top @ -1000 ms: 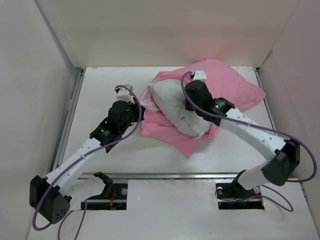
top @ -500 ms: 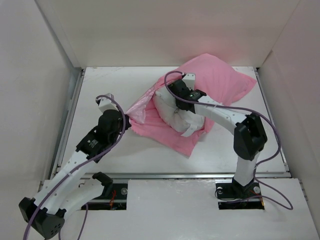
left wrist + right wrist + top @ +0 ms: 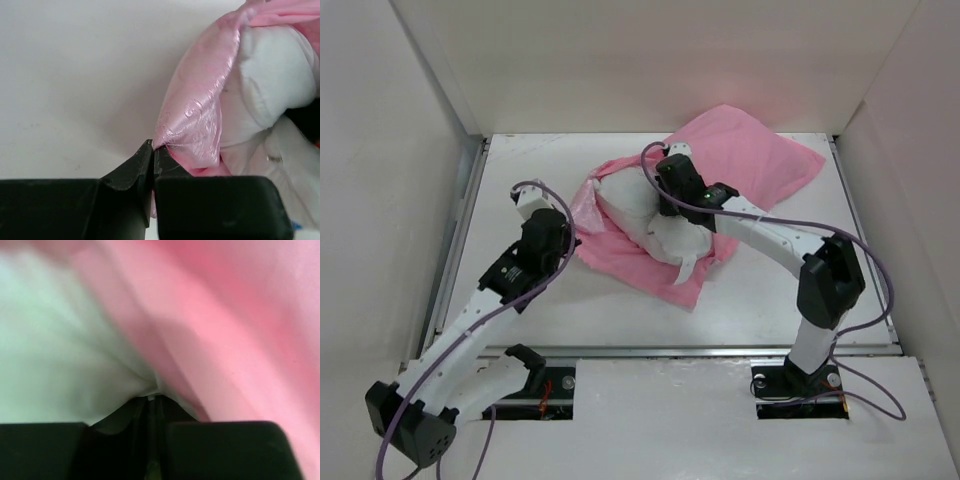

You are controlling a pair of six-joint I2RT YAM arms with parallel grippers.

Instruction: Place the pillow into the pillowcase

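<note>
In the overhead view the pillowcase hides the pillow toward two o'clock. The right wrist view is blurred: the right gripper meets white and pink cloth at twelve o'clock, and its hold is unclear.

Surface: white and matte, spread out ahead of me.
Back wall: white panel standing at the surface's far edge.
Left wall: white, close on my left.
Right wall: white, close on my right.
Metal rail: runs along the surface's near edge.
Near panel: white, my side of the rail, with two dark cutouts.
</note>
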